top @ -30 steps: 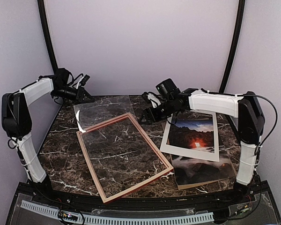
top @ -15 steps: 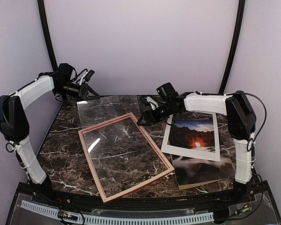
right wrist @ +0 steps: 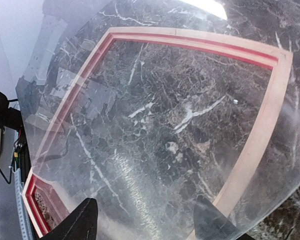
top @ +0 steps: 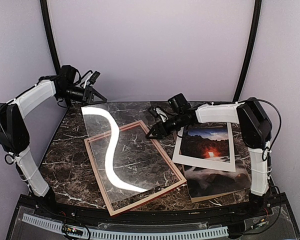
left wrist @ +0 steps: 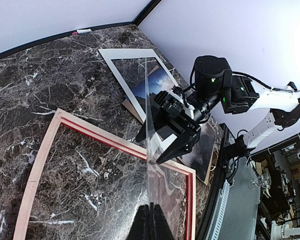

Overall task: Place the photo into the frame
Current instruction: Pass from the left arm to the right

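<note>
Clear and glossy, one sheet (top: 125, 150) is pinched by the left pincer (top: 100, 100); the right pincer (top: 151, 134) is spread wide. One thin-railed frame (top: 150, 197) and one photo (top: 206, 145) are laid flat.

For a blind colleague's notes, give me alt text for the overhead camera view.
The left arm's fingers pinch the far corner of a clear sheet, holding it over the frame on a marble table. The right fingers stand open at the sheet's right edge; beside them the photo lies under a white mat.
</note>
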Tool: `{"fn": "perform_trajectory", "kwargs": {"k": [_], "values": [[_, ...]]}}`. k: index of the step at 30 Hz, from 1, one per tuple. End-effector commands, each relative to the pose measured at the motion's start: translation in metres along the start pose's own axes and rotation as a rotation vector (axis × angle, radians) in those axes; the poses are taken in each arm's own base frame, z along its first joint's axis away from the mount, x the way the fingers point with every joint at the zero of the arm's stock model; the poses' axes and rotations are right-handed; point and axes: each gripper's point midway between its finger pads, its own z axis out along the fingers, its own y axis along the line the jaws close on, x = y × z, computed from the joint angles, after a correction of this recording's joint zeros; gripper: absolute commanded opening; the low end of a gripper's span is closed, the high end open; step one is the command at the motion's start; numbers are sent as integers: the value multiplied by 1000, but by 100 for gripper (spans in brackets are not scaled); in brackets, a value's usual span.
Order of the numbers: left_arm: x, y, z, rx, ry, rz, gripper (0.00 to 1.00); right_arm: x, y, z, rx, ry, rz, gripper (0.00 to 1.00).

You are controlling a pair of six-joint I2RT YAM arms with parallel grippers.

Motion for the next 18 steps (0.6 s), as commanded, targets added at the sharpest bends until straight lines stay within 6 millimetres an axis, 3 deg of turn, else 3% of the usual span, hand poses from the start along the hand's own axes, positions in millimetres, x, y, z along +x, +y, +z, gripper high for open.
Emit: {"fn": "perform_trajectory", "kwargs": {"k": [1, 11, 18], "values": [[-5, -21, -9, 20, -24, 50, 0, 2, 13, -5, -107, -40, -34, 63], [0, 4, -3, -44, -26, 9, 0, 1, 33, -27, -252, -110, 13, 27], [0, 19, -8, -64, -46, -31, 0, -8, 37, -44, -287, -156, 20, 14]]}}
